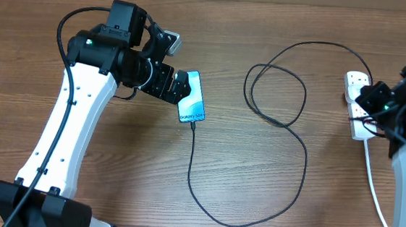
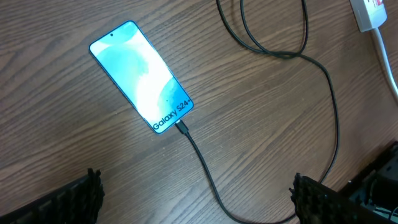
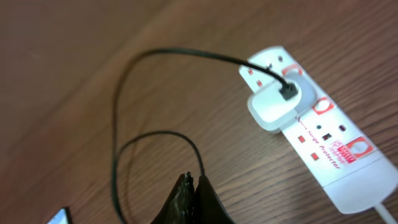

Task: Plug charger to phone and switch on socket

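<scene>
The phone [image 1: 194,100] lies face up left of centre, screen lit cyan, and also shows in the left wrist view [image 2: 142,76]. The charger [image 1: 289,127], a thin black cable, has its tip in the phone's lower edge [image 2: 181,128] and loops right to a white adapter [image 3: 276,104] seated in the socket [image 3: 323,146], a white power strip with red markings [image 1: 355,83]. My left gripper [image 2: 196,198] is open and empty, above the table beside the phone [image 1: 179,87]. My right gripper [image 3: 193,188] is shut and empty, hovering near the socket [image 1: 369,97].
The socket's white cord [image 1: 374,192] runs toward the front right edge. The charger's big loop [image 1: 238,218] lies across the table's middle and front. The table is brown wood.
</scene>
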Available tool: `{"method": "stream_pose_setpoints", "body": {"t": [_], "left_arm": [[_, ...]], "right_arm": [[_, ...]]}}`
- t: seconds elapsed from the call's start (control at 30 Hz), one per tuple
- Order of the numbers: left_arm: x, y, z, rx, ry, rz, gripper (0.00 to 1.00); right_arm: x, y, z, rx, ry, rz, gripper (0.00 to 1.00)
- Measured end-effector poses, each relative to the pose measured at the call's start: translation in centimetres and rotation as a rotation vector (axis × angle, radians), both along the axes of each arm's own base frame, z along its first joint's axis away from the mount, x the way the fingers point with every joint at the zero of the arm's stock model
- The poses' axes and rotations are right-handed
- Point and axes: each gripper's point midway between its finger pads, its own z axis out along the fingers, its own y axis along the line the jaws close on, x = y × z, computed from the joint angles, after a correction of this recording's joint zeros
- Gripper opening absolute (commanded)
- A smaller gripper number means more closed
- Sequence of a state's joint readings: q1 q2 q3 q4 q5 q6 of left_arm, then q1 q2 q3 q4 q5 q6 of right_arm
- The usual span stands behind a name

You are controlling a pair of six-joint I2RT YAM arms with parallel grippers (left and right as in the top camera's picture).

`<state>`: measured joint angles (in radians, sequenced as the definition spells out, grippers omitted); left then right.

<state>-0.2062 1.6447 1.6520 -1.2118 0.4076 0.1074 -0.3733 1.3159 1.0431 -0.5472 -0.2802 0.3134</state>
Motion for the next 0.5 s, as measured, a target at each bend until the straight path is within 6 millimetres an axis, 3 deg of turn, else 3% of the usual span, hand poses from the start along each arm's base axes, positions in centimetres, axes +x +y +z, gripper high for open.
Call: {"method": "stream_pose_setpoints", "body": {"t": [0.23, 0.4, 0.5], "left_arm": [[0.0, 0.0, 0.0, 0.0, 0.0, 0.0, 1.0], [0.0, 0.0, 0.0, 0.0, 0.0, 0.0, 1.0], [0.0, 0.0, 0.0, 0.0, 0.0, 0.0, 0.99]], "right_arm": [[-5.2, 3.3, 6.0, -0.034, -0.108, 0.09, 0.04], [-9.1, 7.9, 7.8, -0.013, -0.158, 0.303, 0.04], [-11.8, 10.8, 7.9, 0.014, -0.166, 0.456, 0.04]]}}
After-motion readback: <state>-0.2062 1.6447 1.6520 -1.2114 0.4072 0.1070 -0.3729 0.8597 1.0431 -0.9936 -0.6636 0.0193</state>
